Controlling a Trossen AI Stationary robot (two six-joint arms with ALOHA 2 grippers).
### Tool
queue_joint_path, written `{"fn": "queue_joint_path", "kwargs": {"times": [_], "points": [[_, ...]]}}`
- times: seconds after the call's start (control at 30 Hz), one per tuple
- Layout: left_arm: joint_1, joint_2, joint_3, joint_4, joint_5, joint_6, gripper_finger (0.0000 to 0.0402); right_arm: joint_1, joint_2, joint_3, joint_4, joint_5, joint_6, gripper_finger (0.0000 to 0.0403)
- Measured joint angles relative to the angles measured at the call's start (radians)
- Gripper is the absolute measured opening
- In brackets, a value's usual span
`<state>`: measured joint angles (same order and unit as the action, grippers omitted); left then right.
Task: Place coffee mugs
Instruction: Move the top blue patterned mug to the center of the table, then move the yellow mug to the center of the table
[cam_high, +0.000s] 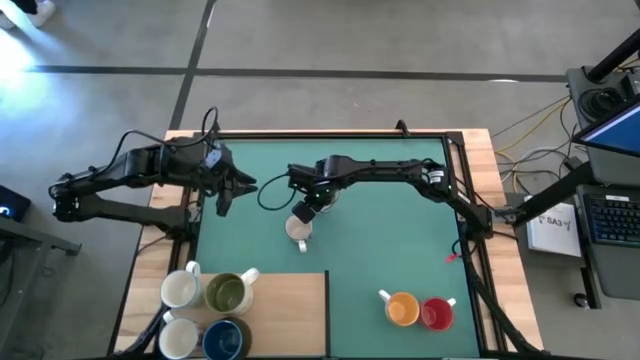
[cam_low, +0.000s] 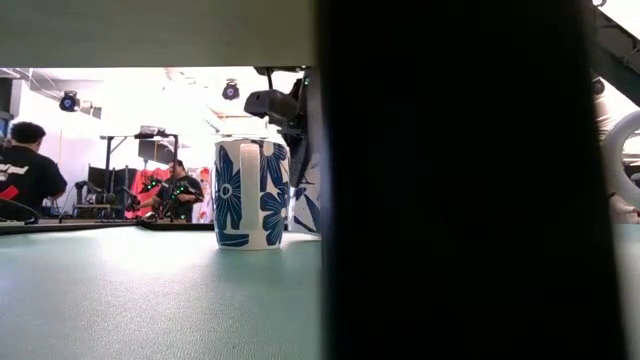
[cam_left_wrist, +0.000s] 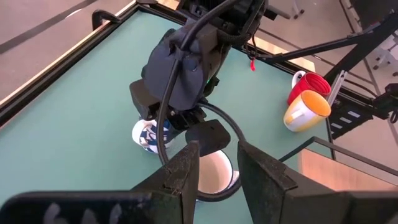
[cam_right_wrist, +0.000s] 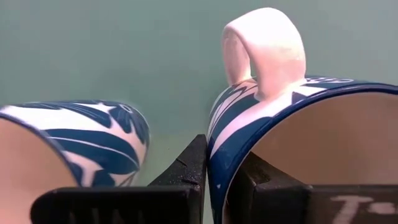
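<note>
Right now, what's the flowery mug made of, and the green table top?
The flowery mug looks like glazed ceramic: smooth, shiny, with a thick white handle and blue printed petals. The table top seems a soft matte mat, maybe rubber or felt; it shows no shine.

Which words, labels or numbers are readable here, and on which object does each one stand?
"SA3", the rest blurred: white box at the high view's right.
"T", cut off: a finger of the right pincer.
Lettering on a person's dark shirt: too blurred to read.
Blue-flowered mug: pattern only, no words.
</note>
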<state>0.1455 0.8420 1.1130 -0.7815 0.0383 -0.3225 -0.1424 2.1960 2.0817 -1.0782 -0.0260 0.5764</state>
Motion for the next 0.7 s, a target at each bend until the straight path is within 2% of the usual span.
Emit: {"fn": "queue_joint_path", "kwargs": {"times": [0.23, 0.5, 0.7], "points": [[0.000, 0.000, 0.000, 0.000, 0.000, 0.000, 0.0092, 0.001, 0.000, -0.019, 0.010, 0.003, 0.003, 0.0025], [0.000, 0.000, 0.000, 0.000, 0.000, 0.000, 0.0092, 0.001, -0.001, -0.016, 0.009, 0.000, 0.008, 0.0093], [0.000, 0.000, 0.000, -0.004, 0.001, 0.000, 0.0092, 0.003, -0.004, 0.081, -0.041, 0.002, 0.010, 0.0121]]}}
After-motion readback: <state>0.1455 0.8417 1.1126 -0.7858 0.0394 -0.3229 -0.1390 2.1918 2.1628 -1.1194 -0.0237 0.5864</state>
